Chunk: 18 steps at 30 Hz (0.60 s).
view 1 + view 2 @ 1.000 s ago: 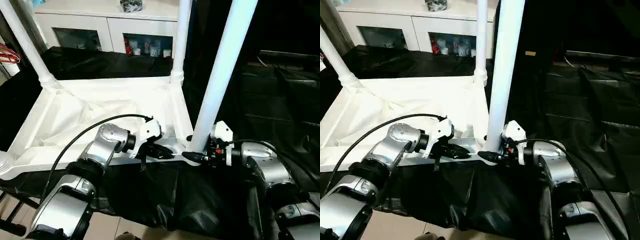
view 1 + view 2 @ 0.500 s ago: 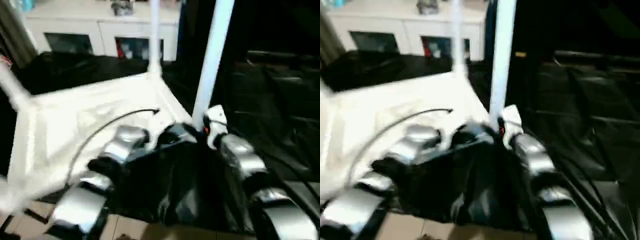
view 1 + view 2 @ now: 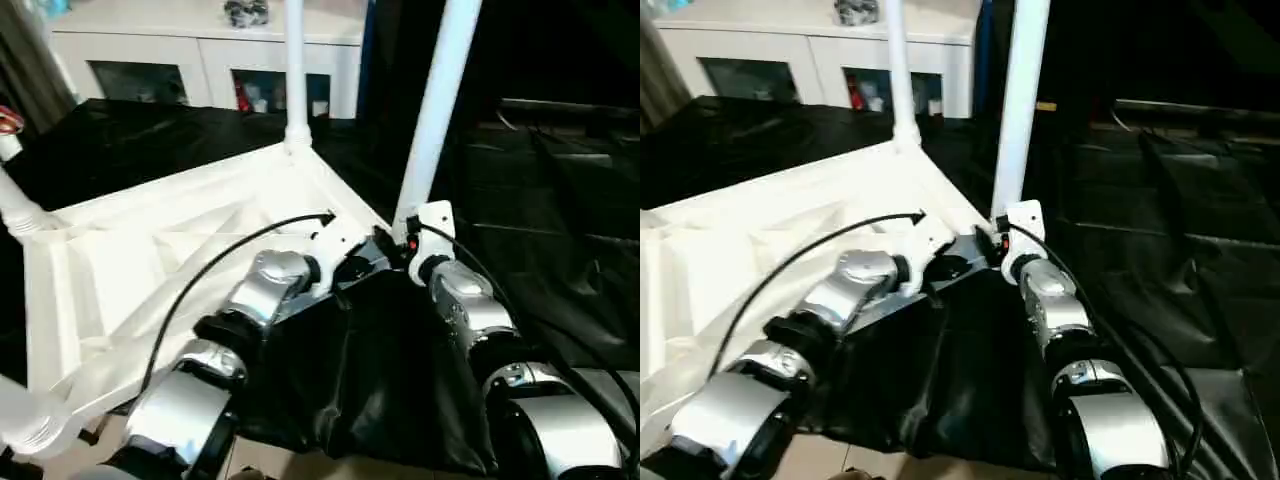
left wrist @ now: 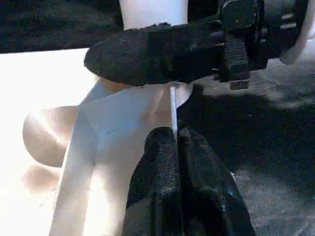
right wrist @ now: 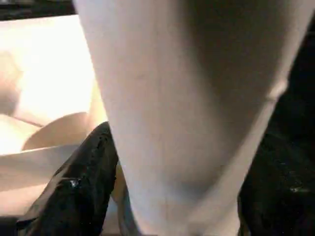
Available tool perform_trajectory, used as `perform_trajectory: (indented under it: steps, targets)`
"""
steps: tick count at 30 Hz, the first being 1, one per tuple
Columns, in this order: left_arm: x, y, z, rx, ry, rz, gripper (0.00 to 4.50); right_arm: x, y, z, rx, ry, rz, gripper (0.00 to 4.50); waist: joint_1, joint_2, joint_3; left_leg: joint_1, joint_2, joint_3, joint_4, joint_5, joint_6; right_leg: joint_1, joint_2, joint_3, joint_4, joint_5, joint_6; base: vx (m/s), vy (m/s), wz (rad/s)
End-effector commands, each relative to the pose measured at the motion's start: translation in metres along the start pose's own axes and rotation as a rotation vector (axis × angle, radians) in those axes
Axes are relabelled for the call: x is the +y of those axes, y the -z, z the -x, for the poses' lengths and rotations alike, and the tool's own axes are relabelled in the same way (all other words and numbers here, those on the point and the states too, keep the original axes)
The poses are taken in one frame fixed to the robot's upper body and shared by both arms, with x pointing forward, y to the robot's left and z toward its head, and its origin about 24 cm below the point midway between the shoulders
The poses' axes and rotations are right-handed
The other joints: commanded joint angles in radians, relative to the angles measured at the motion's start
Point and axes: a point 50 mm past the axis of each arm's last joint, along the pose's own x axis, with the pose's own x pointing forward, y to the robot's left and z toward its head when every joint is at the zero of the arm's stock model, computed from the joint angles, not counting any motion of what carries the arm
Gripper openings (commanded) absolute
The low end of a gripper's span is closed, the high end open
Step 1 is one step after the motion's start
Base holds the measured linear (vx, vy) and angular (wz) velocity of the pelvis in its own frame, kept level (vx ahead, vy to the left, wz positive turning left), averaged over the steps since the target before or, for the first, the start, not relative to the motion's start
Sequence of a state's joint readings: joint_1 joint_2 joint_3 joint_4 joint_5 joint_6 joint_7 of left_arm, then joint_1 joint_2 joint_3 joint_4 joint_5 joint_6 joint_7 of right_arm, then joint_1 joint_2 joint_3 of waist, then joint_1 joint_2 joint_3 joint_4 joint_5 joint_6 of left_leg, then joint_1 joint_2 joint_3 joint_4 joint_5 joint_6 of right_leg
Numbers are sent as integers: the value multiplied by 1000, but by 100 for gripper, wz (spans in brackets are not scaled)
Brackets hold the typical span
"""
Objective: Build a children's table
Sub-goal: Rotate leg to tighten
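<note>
Your left gripper (image 4: 176, 142) is pinched on the tabletop (image 3: 150, 250) rim; your right gripper (image 5: 162, 187) straddles the leg (image 3: 435, 110) at one o'clock.

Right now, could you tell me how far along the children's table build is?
Done: the upturned table top has legs standing in its corners, such as the far leg. In hand: the right gripper is around the base of the near leg, and the left gripper, shut, pinches the rim beside it. Left: seating that leg and turning the table upright.

L claw (image 4: 176, 147) pinched closed; R claw (image 5: 162, 206) spread, arms converging.
</note>
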State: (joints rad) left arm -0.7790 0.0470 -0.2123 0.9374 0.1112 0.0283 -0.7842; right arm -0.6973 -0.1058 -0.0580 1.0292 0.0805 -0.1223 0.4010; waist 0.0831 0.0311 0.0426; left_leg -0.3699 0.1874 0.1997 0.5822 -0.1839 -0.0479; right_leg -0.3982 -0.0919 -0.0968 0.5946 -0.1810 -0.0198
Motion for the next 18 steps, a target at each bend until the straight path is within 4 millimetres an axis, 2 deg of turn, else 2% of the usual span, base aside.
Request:
perform_trajectory:
  steps: [1, 5, 10, 14, 15, 18]
  targets:
    - [-13, -15, -5, -88, 121, -65, 0, 17, 14, 0, 57, -122, 17, 374, 4, -10, -62, 7, 50, -26, -64, -183, 92, 55, -77, 51, -69, -156, -235, 0, 0, 0]
    - [-11, -9, 7, -95, 201, -73, 0, 12, 13, 11, 34, -268, 103, 374, 10, -7, -62, 6, 53, -21, -61, -176, 106, 54, -74, 51, -64, -135, -245, 0, 0, 0]
    - [-4, -2, 21, -63, 265, -96, 0, 6, 12, 27, 11, -428, 178, 374, 13, -8, -57, 9, 56, -21, -65, -218, 95, 50, -74, 52, -72, -202, -234, 0, 0, 0]
    - [1, 1, 30, -47, 287, -108, 0, 2, 12, 38, 8, -518, 193, 374, 18, -8, -58, 10, 59, -22, -66, -223, 90, 48, -75, 54, -71, -208, -237, 0, 0, 0]
    - [2, 2, 32, -42, 296, -108, 0, 1, 12, 41, 10, -547, 198, 358, 19, -9, -57, 10, 58, -22, -66, -225, 89, 49, -75, 53, -72, -211, -237, 0, 0, 0]
    - [4, 5, 38, -27, 323, -108, 0, -2, 12, 49, 24, -621, 218, 348, 24, -9, -58, 9, 59, -22, -65, -208, 92, 49, -76, 54, -70, -198, -236, 0, 0, 0]
